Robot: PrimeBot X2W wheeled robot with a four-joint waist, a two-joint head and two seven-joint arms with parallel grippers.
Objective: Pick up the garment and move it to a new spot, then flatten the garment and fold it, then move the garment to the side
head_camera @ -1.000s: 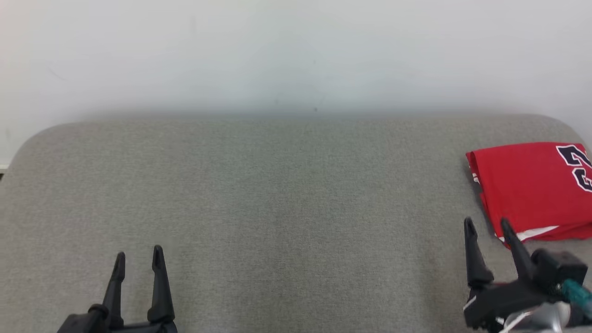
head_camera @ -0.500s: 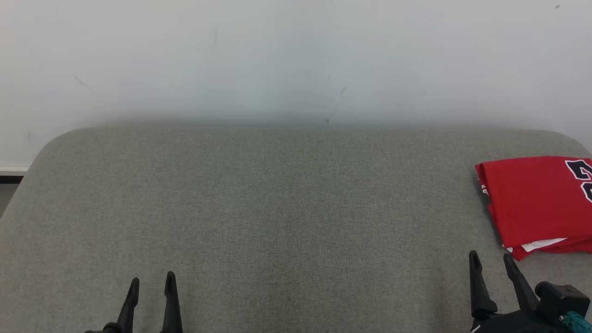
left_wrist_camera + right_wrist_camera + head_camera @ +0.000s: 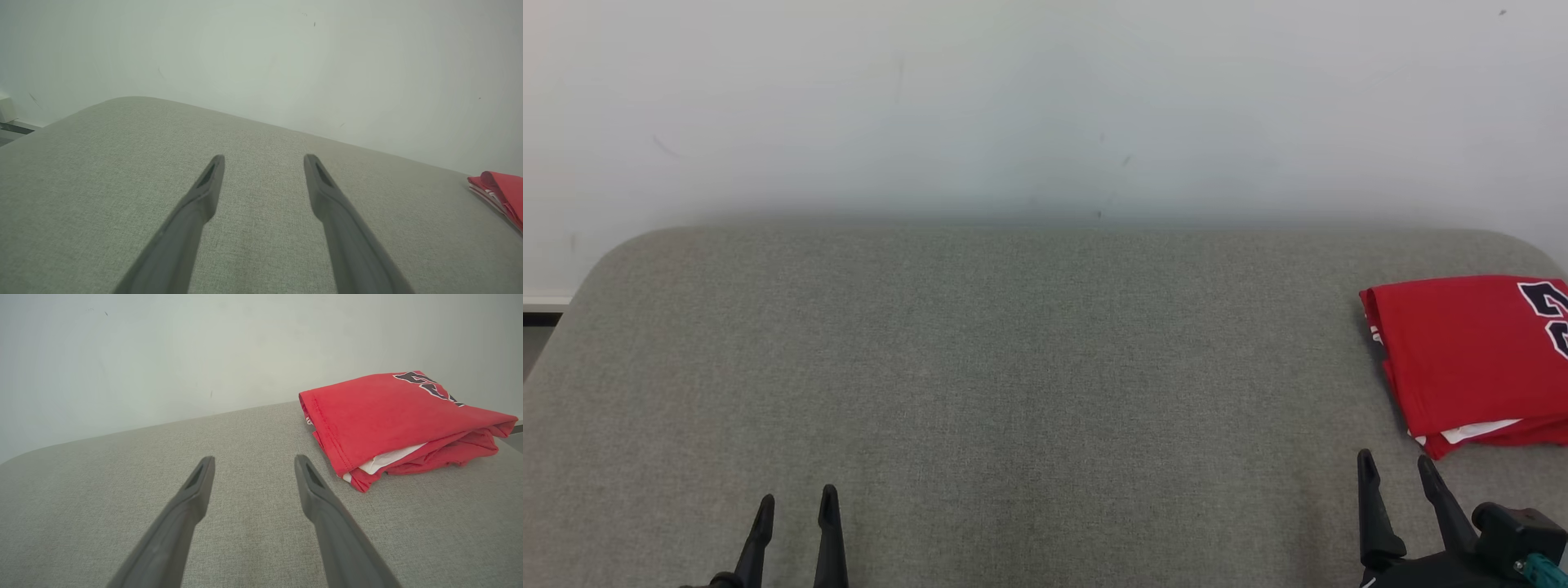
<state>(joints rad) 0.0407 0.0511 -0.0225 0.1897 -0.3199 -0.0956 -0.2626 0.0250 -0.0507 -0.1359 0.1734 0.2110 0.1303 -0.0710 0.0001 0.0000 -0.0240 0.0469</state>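
The garment [image 3: 1470,351] is a red shirt lying folded at the right edge of the grey padded table [image 3: 1029,367], with white cloth peeking from its near corner and part of dark numerals on top. The right wrist view shows the garment [image 3: 384,420] as a neat stack just beyond and right of the fingers. My right gripper [image 3: 1395,467] stands open a little in front of it, touching nothing; its gap shows as the right gripper [image 3: 253,463]. My left gripper [image 3: 796,503] is open at the lower left, empty, also the left gripper [image 3: 263,161]. The garment's edge [image 3: 500,192] shows far right.
A plain pale wall [image 3: 1045,106] rises right behind the table's rounded far edge. A strip of floor and skirting [image 3: 539,314] shows past the table's left corner. Bare grey cloth spans the table from the left to the garment.
The head camera has tilted up, so the whole picture slid down. Both grippers have drawn back toward the near edge, the right one away from the garment's corner. The garment lies as before.
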